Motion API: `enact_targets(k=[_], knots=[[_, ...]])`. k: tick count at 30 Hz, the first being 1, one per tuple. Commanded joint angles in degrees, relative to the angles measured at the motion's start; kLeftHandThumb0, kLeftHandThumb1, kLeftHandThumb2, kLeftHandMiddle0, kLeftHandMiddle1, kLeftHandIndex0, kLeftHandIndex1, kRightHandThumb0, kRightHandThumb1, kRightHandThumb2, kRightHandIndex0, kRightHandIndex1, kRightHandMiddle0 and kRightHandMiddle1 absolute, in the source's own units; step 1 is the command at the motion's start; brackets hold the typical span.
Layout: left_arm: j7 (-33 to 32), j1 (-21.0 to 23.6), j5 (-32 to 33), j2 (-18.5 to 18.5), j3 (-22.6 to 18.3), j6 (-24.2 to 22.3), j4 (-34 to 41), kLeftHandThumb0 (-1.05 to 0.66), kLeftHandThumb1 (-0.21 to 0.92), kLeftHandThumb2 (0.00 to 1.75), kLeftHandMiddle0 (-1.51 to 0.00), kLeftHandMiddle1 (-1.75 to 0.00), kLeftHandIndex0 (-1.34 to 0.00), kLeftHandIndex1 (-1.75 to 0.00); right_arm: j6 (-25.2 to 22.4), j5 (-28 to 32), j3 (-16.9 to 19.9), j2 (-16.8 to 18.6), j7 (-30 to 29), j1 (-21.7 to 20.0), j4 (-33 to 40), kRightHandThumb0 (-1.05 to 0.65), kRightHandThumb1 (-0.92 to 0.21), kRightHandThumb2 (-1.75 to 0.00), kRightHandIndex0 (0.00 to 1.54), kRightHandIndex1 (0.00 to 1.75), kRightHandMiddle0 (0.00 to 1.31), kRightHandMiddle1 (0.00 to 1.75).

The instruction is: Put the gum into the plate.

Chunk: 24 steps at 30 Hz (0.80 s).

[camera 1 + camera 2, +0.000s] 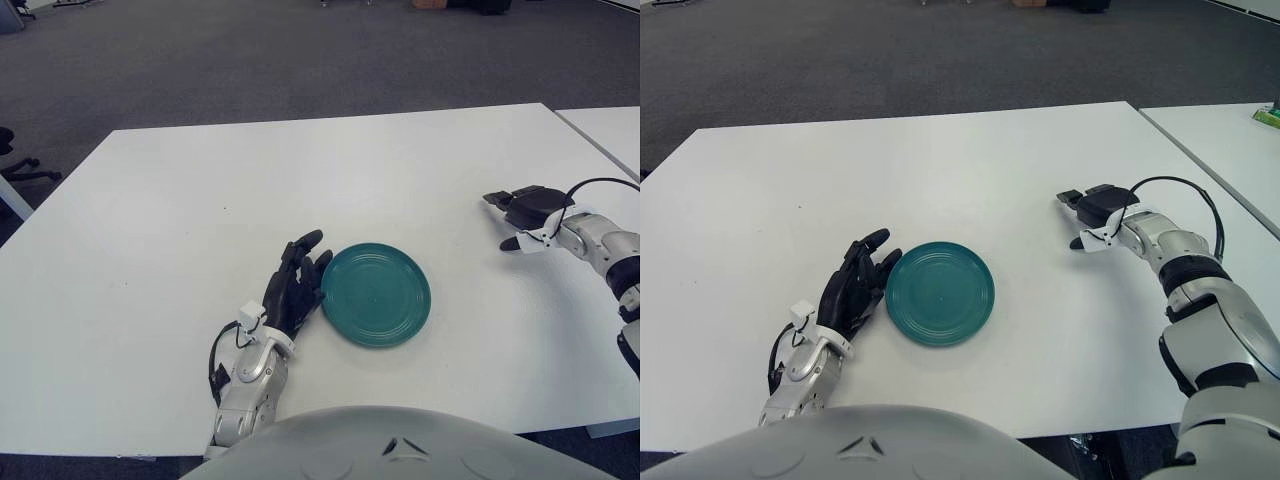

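The teal plate (376,294) lies empty on the white table (200,200), a little in front of its middle. My left hand (296,283) hovers on edge just left of the plate, its black fingers spread and reaching the rim. My right hand (522,207) hovers low over the table far to the right of the plate, fingers stretched out and holding nothing. No gum shows on this table. A small green object (1268,117) sits at the picture's right edge on the neighbouring table; I cannot tell what it is.
A second white table (610,125) adjoins on the right, with a narrow gap between the two. Dark carpet lies beyond the far edge. A black cable (1185,190) loops over my right wrist.
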State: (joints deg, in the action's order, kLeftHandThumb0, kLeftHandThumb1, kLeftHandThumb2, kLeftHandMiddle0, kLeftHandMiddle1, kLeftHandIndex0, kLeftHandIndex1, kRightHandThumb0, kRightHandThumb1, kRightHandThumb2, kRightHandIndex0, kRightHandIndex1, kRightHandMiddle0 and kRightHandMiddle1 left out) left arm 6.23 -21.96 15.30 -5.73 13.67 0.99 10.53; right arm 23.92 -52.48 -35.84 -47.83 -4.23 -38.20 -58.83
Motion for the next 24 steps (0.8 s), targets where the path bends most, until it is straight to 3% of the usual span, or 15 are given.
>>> enact_targets(k=[1, 24], knots=[[-0.47, 0.13, 0.22, -1.5, -0.06, -0.1, 0.11, -0.86, 0.92, 0.9, -0.43, -0.19, 0.0, -0.78, 0.05, 0.47, 0.78, -0.79, 0.18, 0.2, 0.77, -1.05, -0.92, -0.45, 0.27, 0.03, 0.0, 0.2], [-0.14, 1.23, 0.55, -1.43, -0.9, -0.05, -1.1, -0.86, 0.92, 0.9, -0.43, -0.18, 0.0, -0.78, 0.27, 0.35, 1.88, -4.03, 0.86, 0.11, 2.99, -1.05, -0.92, -0.44, 0.35, 0.06, 0.0, 0.28]])
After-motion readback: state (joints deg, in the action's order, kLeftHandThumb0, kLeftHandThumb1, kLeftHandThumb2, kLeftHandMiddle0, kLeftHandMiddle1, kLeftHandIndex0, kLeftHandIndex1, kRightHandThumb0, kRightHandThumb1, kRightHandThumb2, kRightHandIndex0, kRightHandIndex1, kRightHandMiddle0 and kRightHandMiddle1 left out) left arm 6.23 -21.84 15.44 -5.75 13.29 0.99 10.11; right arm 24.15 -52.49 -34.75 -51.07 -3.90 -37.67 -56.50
